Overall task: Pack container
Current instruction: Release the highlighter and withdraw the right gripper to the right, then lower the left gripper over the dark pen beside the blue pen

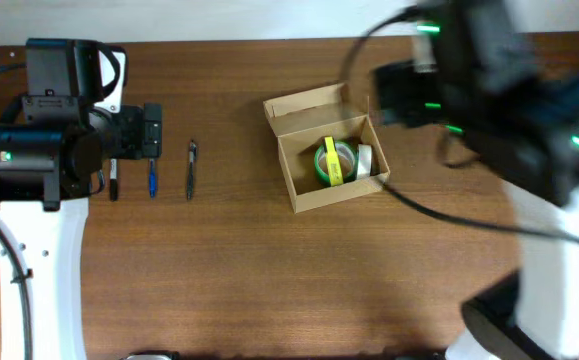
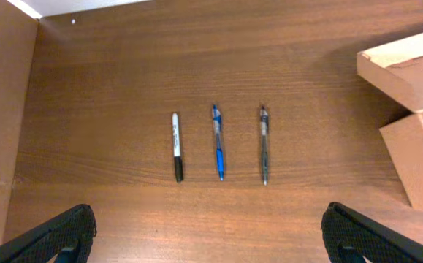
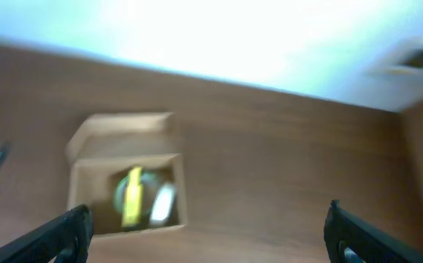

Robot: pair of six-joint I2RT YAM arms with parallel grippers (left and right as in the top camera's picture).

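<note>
Light-brown cardboard container, upright and open (flap lid back)

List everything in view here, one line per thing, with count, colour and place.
container: one, light-brown cardboard, middle of the table, flap lid open
tape roll: one, green, behind a separate yellow object, inside the container
white roll: one, white, inside the container, beside the tape roll
marker: one, white body with a black cap, farthest from the container in the row of three
blue pen: one, blue, middle of the row
dark pen: one, dark grey, nearest the container
table: one, brown wood, under everything
left gripper: one, black, open, above the pens
right gripper: one, black, open and empty, above the table near the container
</note>
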